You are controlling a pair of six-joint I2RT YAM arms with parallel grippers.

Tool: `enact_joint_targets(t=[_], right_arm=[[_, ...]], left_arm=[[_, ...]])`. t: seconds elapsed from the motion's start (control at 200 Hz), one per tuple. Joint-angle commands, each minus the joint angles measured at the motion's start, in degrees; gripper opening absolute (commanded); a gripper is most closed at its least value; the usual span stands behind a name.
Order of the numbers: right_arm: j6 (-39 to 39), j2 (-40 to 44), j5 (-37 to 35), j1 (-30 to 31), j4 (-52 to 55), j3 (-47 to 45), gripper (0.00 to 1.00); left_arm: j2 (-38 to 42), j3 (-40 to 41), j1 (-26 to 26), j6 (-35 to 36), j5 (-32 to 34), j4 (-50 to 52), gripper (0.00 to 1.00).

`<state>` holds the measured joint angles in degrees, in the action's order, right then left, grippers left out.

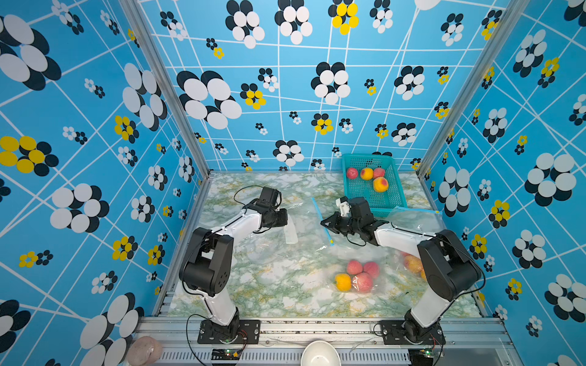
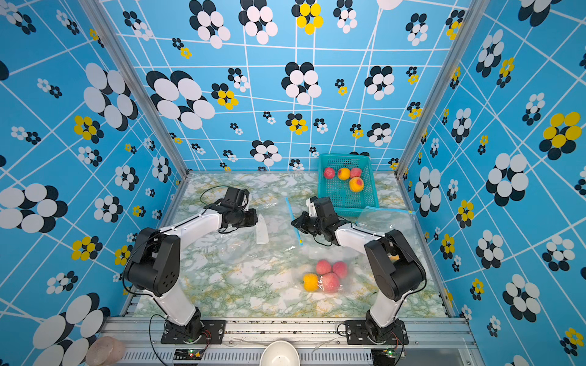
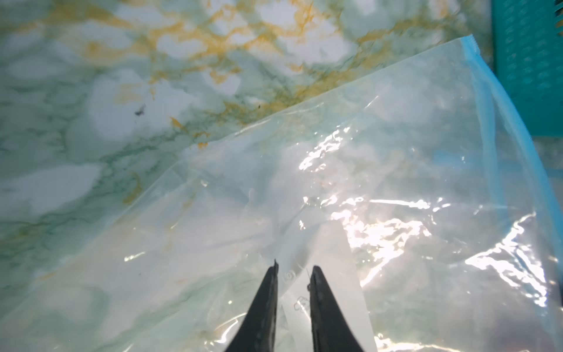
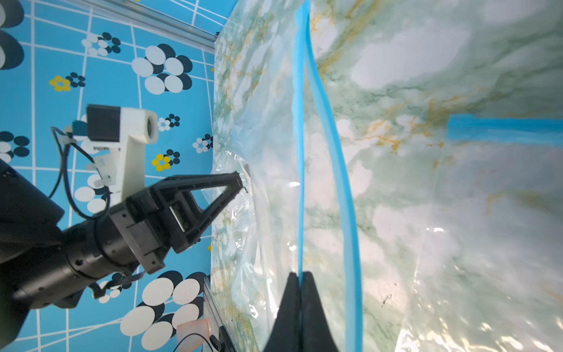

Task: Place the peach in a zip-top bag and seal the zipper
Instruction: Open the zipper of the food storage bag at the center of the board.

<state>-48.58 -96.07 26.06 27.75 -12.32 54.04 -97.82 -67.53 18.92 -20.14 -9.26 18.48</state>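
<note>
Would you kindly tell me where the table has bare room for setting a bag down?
Front left is bare table, between the left arm's base and the bagged peaches. A bare strip runs along the back wall, left of the basket. The middle holds the open bag; the right is crowded: basket, another bag, right arm.

I see the bag (image 1: 304, 228) held up by its zipper edge at mid-frame in both top views, clear, crinkled and empty. Its blue zipper (image 1: 322, 220) runs diagonally down the bag's right edge. In the right wrist view the two tracks (image 4: 323, 100) stand parted, unsealed. Four peaches in the basket, red and yellow, cluster upper right of centre.
</note>
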Motion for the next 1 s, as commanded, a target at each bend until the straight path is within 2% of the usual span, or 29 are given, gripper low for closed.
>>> enact_joint_targets(t=[0.0,0.16,0.295,0.51,0.54,0.56,0.65,0.7,0.995], right_arm=[[4.8,5.7,-7.0,0.5,7.6,0.9,0.0],[10.4,12.0,-11.4,1.0,12.5,1.4,0.0],[16.6,16.7,-16.7,4.7,13.2,2.2,0.0],[21.8,17.1,-16.5,9.0,9.1,2.4,0.0],[22.0,17.0,-16.3,9.4,8.3,2.1,0.0],[22.3,17.0,-16.3,9.8,7.5,1.8,0.0],[22.9,17.3,-16.6,10.7,4.9,0.8,0.0],[22.8,17.4,-16.9,11.0,3.9,0.3,0.0],[24.8,15.8,-19.0,13.4,2.5,1.1,0.0]], left_arm=[[4.6,-4.8,1.2,2.7,3.9,5.7,0.25],[7.6,-10.5,5.3,3.7,4.8,9.6,0.3],[7.4,-15.9,10.0,2.4,3.3,11.0,0.35],[3.8,-22.5,15.8,0.1,1.7,11.3,0.42],[3.3,-23.3,16.3,0.2,2.1,11.7,0.42],[2.9,-23.7,16.5,0.2,2.3,12.0,0.47],[1.2,-25.7,17.1,0.4,3.4,14.0,0.5],[0.7,-26.2,17.5,0.9,4.5,14.8,0.56],[-3.1,-30.4,20.9,3.5,13.3,20.6,0.55]])
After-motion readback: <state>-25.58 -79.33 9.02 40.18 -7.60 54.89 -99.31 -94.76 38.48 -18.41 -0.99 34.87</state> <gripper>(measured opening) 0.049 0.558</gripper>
